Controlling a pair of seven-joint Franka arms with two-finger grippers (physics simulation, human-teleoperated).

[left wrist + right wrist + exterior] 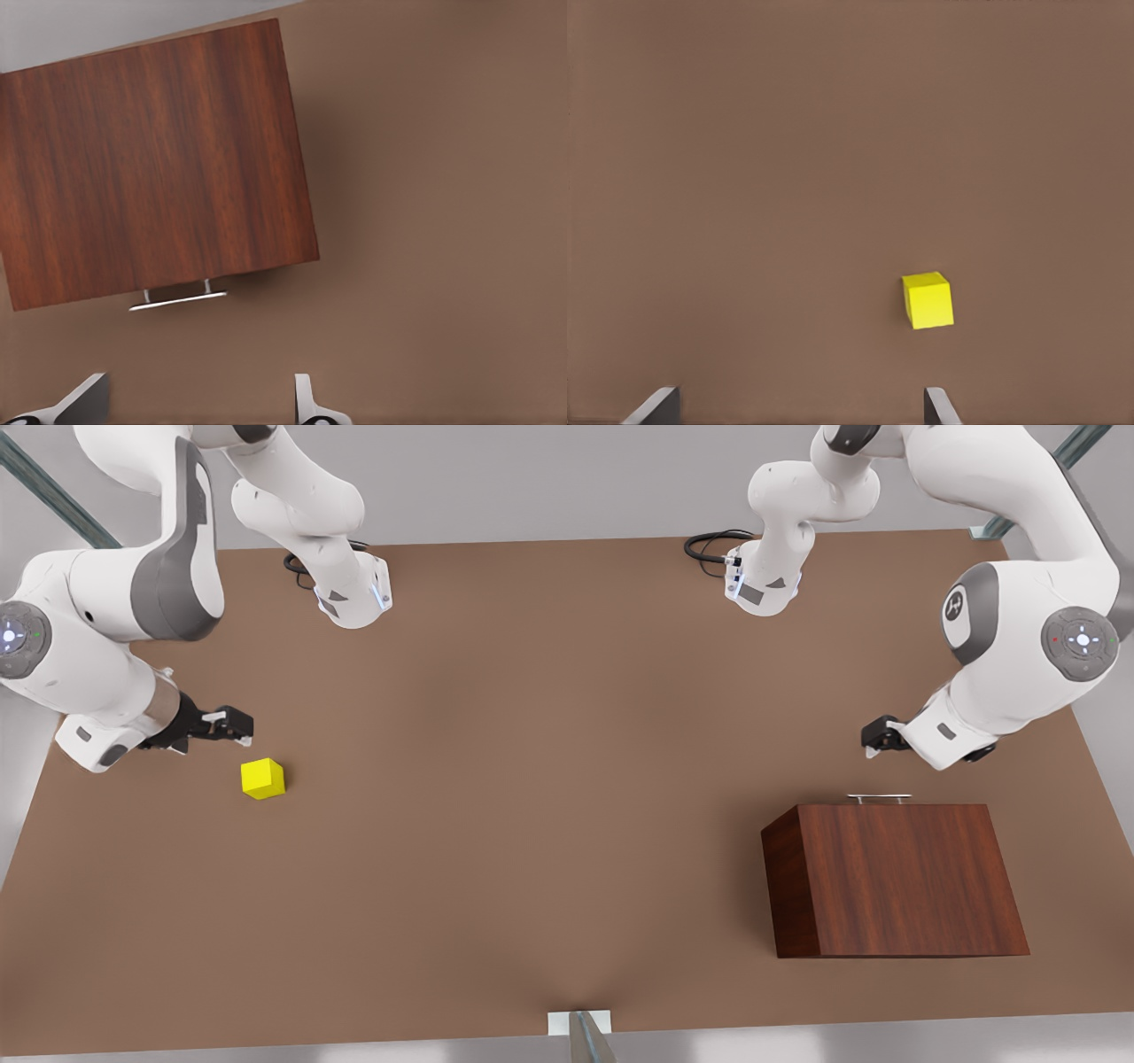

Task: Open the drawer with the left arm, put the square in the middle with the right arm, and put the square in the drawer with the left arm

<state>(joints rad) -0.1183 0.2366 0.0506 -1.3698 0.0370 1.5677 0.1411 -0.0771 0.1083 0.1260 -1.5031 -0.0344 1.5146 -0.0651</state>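
Observation:
The dark wood-grain cabinet (895, 877) (151, 159) stands on the front view's right with its drawer closed; the silver bar handle (879, 798) (177, 301) faces the far side. My left gripper (877, 737) (197, 400) hovers open just beyond the handle, touching nothing. The yellow square (263, 778) (928, 300) rests on the tabletop at the front view's left. My right gripper (232, 726) (799, 405) hangs open a little behind and to the left of the square, apart from it.
Both arm bases (354, 593) (762, 584) stand at the table's back edge with black cables (709, 545) beside them. A small white bracket (580, 1026) sits at the front edge. Bare brown tabletop (532, 779) stretches between the square and the cabinet.

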